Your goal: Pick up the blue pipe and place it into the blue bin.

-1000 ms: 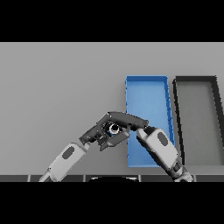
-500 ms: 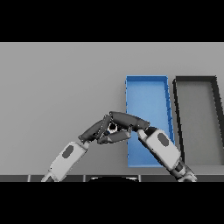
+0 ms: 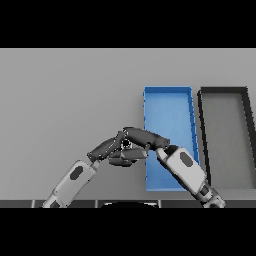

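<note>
Blue pipe [image 3: 127,144] barely visible: only a small round end with a pale ring, wedged between the two dark hands, just left of the blue bin's near-left edge and outside the bin. Rest of it hidden by fingers (colour hard to judge from so small a glimpse). Whether resting on the grey surface [image 3: 65,100] or lifted off it, could not tell.

Left hand [image 3: 107,147] reached in from the lower left, fingers curled round the pipe from its left side and underneath. Right hand [image 3: 145,137] came across from the lower right, fingers laid fairly straight over the top of the pipe, tips pointing left and meeting the left hand; whether gripping or merely resting against it, could not tell. Right forearm lay diagonally over the near-right part of the blue bin [image 3: 167,91].

Blue bin stood long and narrow, running away from the robot, right of centre, its floor showing nothing inside where visible. Just beside it on the right, parallel, stood a black bin [image 3: 222,90] with a grey floor, narrowly apart from the blue one.
</note>
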### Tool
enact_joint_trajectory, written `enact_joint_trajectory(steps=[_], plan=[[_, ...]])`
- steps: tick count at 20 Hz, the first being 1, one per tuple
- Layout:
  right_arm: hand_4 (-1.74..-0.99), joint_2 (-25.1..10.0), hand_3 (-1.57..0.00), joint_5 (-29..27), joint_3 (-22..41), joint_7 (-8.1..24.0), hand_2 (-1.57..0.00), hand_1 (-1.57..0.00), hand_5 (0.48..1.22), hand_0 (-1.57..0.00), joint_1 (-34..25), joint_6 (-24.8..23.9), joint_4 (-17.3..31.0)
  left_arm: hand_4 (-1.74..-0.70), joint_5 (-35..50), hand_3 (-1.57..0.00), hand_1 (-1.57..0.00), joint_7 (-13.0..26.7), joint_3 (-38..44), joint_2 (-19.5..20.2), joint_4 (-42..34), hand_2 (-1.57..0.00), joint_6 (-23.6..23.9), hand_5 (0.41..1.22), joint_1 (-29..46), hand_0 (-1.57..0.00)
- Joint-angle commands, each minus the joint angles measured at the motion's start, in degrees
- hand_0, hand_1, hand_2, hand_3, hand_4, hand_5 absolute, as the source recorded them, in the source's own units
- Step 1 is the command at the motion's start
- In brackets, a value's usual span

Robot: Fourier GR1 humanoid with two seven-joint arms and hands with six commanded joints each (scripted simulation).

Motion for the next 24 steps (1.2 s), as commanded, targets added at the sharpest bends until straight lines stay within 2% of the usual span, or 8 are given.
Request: enact_joint_trajectory(steps=[1, 5, 9, 12, 15, 18, 21, 24], plan=[[-1.496, -0.1, -1.57, 0.4, 0.1, -0.4, -1.57, -1.57, 1.216, -1.57, 0.3, 0.2, -0.3, -0.91, -0.2, -0.11, -0.12, -0.3, 0.2, -0.2, 0.7, -0.1, 0.3, 0.735, -0.5, -0.12], [-1.491, -0.1, -1.57, 0.1, -0.3, 0.6, -1.57, -1.57, 1.219, -1.57, -0.1, -0.4, -0.6, -0.89, 1.6, -0.05, -0.05, 0.9, 0.4, -0.5, -0.5, -0.04, -0.4, 0.617, 0.4, -0.05], [-1.488, 0.2, -1.57, -1.3, -1.0, 0.7, -1.57, -1.57, 1.22, -1.57, -0.2, -0.5, -0.4, -0.9, 2.0, -0.02, -0.02, 2.2, 0.7, -0.8, 0.8, -0.02, -0.3, 0.569, 1.1, -0.02], [-1.491, 0.2, -1.57, -7.2, -2.4, 6.3, -1.57, -1.57, 1.221, -1.57, -1.1, -2.9, -2.0, -0.9, 2.0, -0.01, -0.01, 2.9, 0.6, -1.7, 0.3, -0.01, 0.5, 0.548, 1.1, -0.01], [-1.613, -0.8, -1.57, -14.5, -4.8, 11.0, -1.57, -1.57, 1.221, -1.57, -4.7, -5.1, -2.6, -0.91, 2.1, 0.0, 0.0, 3.9, 0.5, -1.0, 0.9, 0.0, -0.1, 0.524, 1.6, 0.0], [-1.675, -3.1, -1.57, -25.0, -9.1, 15.5, -1.57, -1.57, 1.194, -1.57, -9.8, -11.0, -4.1, -0.92, 2.7, 0.0, 0.0, 5.4, 0.7, -1.2, 0.6, 0.0, -0.5, 0.504, 1.1, 0.0], [-1.707, -6.1, -1.57, -32.8, -14.8, 15.4, -1.57, -1.57, 1.141, -1.57, -17.6, -15.7, -2.5, -0.92, 2.3, 0.0, 0.0, 6.4, 0.2, -1.1, 0.5, 0.0, -0.4, 0.503, 1.5, 0.0], [-1.724, -9.3, -1.57, -31.4, -18.7, 12.5, -1.57, -1.57, 1.117, -1.57, -24.7, -17.5, 2.8, -0.91, 2.2, 0.0, 0.0, 4.9, 0.1, -1.0, -0.1, 0.0, -0.6, 0.502, 1.4, 0.0]])
